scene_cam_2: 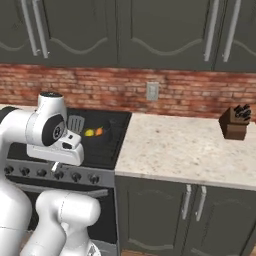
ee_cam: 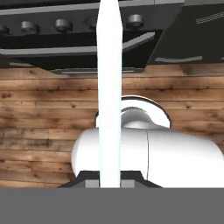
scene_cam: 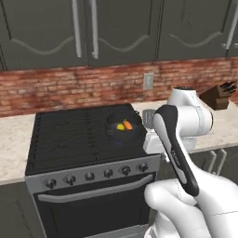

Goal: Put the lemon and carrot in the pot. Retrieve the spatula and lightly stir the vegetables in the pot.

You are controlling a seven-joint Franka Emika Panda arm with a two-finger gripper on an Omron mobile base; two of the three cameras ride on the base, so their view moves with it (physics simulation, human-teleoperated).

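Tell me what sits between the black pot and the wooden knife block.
Nothing stands there: in the right base view, the stretch from the dark round pot to the brown wooden knife block is bare speckled beige countertop.

The white arm (scene_cam: 183, 153) rises from the base, folds at a dark-jointed elbow, and its wrist points down toward the floor. The gripper (ee_cam: 109, 181) is clamped tight on the spatula's white handle (ee_cam: 109, 87) (finger tips barely visible at the hand view's bottom edge).
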